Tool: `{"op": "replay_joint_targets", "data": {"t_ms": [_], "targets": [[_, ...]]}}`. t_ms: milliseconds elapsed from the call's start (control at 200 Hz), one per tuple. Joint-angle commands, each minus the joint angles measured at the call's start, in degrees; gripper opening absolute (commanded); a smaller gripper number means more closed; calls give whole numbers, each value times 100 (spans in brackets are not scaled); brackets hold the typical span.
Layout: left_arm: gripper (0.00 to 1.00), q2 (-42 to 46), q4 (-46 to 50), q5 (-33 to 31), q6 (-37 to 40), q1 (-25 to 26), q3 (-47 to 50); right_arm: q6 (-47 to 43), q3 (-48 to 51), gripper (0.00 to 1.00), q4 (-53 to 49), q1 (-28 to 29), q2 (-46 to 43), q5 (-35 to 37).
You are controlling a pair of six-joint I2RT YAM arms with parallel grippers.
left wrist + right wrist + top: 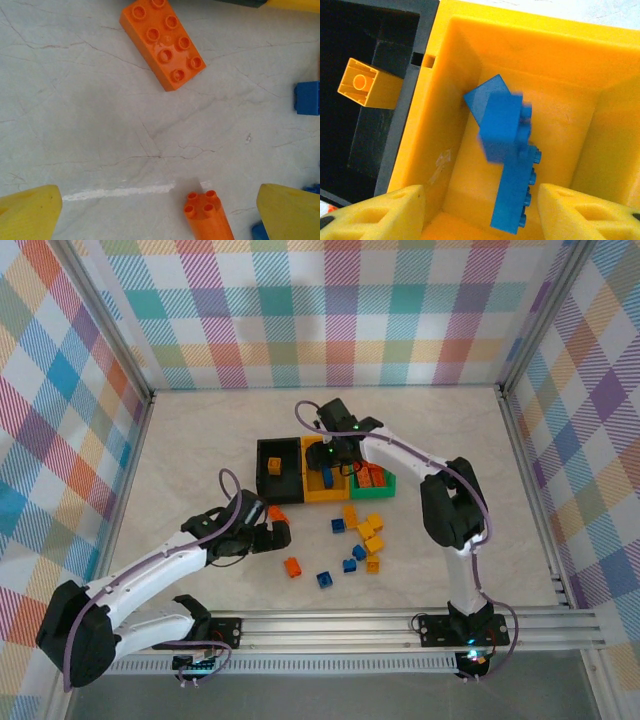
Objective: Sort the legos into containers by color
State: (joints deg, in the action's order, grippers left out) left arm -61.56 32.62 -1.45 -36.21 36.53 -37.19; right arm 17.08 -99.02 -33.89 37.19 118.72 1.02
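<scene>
My right gripper (482,200) hangs open over the yellow-orange bin (570,65), above the bin row (328,455). A blurred blue brick (502,120) is loose between and beyond its fingers, over a long blue brick (517,195) lying in that bin. The black bin (262,452) holds a yellow brick (370,90), and the green bin (392,483) holds orange bricks (372,477). My left gripper (160,215) is open low over the table (280,535). A small orange brick (207,215) stands between its fingers, nearer the right one, untouched. An oblong orange brick (162,42) lies ahead.
Loose bricks lie on the table in front of the bins: yellow ones (370,530), blue ones (326,579) and an orange one (292,566). A blue brick (306,98) sits to the right of my left gripper. Checked walls enclose the table.
</scene>
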Motion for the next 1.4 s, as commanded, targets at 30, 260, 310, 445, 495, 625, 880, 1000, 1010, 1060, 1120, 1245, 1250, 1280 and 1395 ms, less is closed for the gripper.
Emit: {"op": "replay_joint_targets", "data": {"t_ms": [30, 260, 310, 445, 495, 625, 880, 1000, 1010, 1060, 1120, 1245, 1250, 1280, 1395], "targets": [[100, -116, -154, 314, 245, -63, 28, 10, 122, 64, -9, 8, -422, -58], [100, -354, 157, 141, 536, 704, -483, 292, 1740, 67, 652, 13, -1691, 65], [100, -407, 204, 102, 582, 945, -587, 362, 2178, 68, 763, 8, -1979, 86], [99, -746, 184, 153, 749, 1688, -743, 560, 3162, 69, 1009, 9, -2655, 93], [98, -973, 200, 158, 824, 1980, -816, 630, 3499, 69, 1080, 8, -2894, 107], [93, -1505, 138, 123, 910, 2625, -1005, 756, 4110, 70, 1188, -25, -3355, 144], [78, -2334, 52, 140, 987, 3243, -1431, 832, 4680, 70, 1270, -224, -3900, 136], [76, -2717, -59, 257, 1003, 3303, -1501, 824, 4819, 70, 1279, -352, -4089, 102], [76, -2744, -69, 265, 1013, 3304, -1504, 830, 4828, 70, 1279, -363, -4108, 101], [75, -2871, -102, 286, 1027, 3316, -1540, 822, 4870, 70, 1279, -422, -4177, 79], [74, -3017, -116, 286, 1068, 3316, -1576, 802, 4914, 71, 1279, -495, -4261, 51], [71, -3283, -128, 84, 1166, 3313, -1676, 777, 4978, 71, 1288, -614, -4392, -18], [70, -3292, -131, 75, 1167, 3314, -1686, 774, 4984, 71, 1288, -615, -4397, -20], [69, -3348, -140, 7, 1197, 3311, -1709, 769, 4994, 71, 1288, -636, -4413, -26], [65, -3520, -186, -212, 1324, 3304, -1841, 761, 5039, 70, 1294, -695, -4480, -53]]}}
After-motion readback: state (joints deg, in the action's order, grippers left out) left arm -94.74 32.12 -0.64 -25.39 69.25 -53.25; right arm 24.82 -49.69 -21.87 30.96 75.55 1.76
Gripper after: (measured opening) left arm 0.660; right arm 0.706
